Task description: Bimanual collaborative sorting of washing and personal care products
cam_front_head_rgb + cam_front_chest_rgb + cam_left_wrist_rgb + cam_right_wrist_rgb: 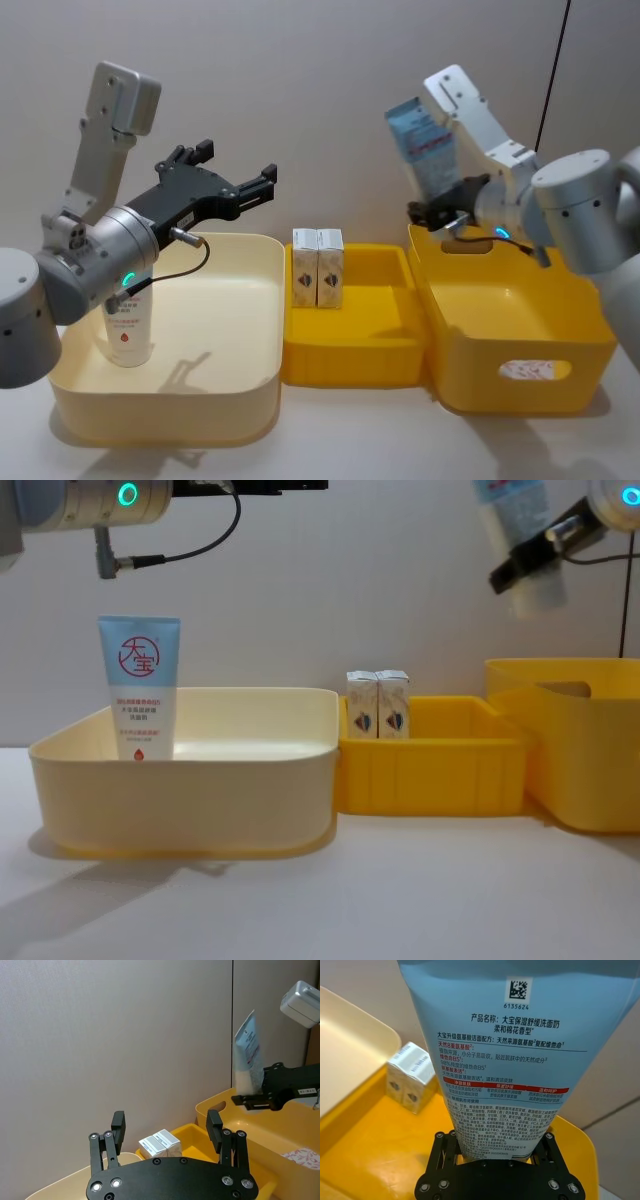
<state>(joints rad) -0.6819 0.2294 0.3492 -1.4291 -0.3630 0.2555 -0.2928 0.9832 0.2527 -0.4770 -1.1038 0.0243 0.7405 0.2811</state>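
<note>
Pale blue-white tube [425, 145] is hanging above the tall yellow bin [520, 340], pinched by the right end effector [440, 212]. Left end effector [235, 180] is hovering spread over the cream bin [240, 330], where the red-logo tube [139, 688] is standing. Two cartons [317, 266] are sitting in the middle yellow bin [370, 345]. Sorting is looking nearly complete.

Pale counter [420, 900], plain and matte. Directly on it, three bins in a row, side by side: cream bin [185, 785] toward the left edge, shallow yellow bin [430, 770] mid-counter, taller yellow bin [590, 765] toward the right edge, walls touching.
</note>
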